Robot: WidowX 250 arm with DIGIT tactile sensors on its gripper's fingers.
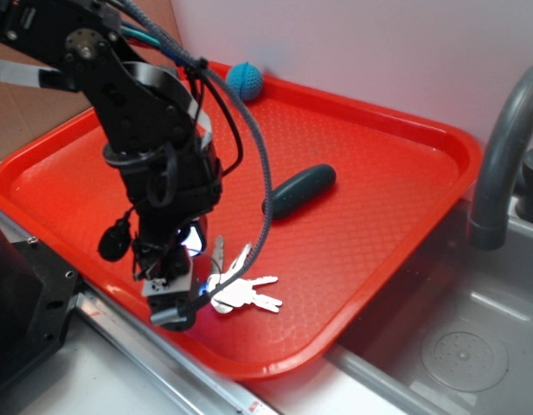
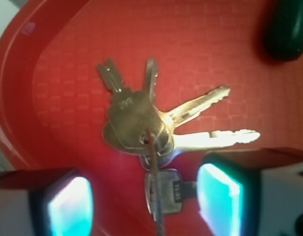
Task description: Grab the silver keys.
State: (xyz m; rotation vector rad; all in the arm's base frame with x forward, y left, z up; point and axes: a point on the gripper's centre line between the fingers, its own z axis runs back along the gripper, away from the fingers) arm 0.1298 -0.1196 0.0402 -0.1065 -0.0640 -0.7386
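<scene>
Silver keys flat on tray, blades fanned away from end effector

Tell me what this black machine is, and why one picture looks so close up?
It is a robot arm, and at its end is a gripper, a kind of two-fingered hand. One picture is taken from the side; the close one comes from a camera on the arm's wrist, looking down between the glowing fingers. On the red plastic tray lie a bunch of flat silver keys, a dark oval capsule-shaped object and a small blue ball. The gripper is open, just above the keys, holding nothing yet.
</scene>
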